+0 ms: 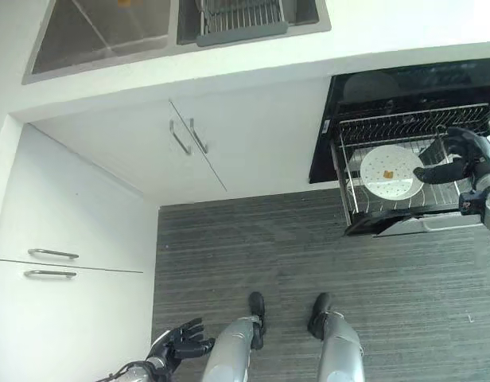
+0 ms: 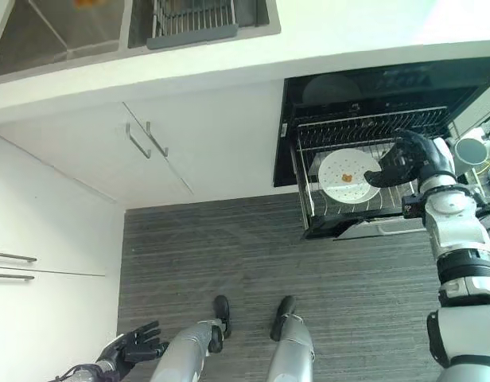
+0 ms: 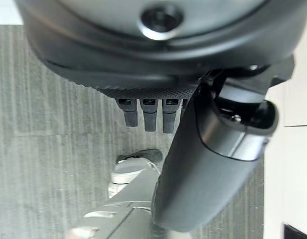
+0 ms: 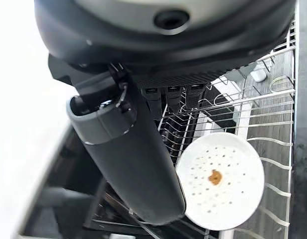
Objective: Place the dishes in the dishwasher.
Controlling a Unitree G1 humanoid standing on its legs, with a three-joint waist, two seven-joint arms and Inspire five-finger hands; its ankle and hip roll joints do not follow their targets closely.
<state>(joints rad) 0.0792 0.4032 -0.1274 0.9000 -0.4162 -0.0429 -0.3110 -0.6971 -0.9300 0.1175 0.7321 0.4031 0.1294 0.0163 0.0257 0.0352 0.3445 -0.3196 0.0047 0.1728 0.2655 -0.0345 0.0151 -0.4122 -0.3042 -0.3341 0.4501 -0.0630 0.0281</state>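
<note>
A white dotted plate [image 1: 391,172] with an orange mark at its middle lies in the pulled-out wire rack [image 1: 364,203] of the open dishwasher [image 1: 404,87]. The same plate [image 4: 221,179] shows in the right wrist view, resting free on the rack wires. My right hand [image 2: 408,161] hovers just to the right of the plate, open, fingers relaxed and holding nothing. My left hand [image 1: 180,344] hangs low over the floor at the lower left, open with spread fingers.
A white counter with a steel sink [image 1: 102,32] and a drying rack [image 1: 241,20] runs along the top. White cabinet doors with metal handles [image 1: 187,137] stand left of the dishwasher. Drawers with handles [image 1: 50,255] line the left side. Grey striped floor [image 1: 309,247] lies between.
</note>
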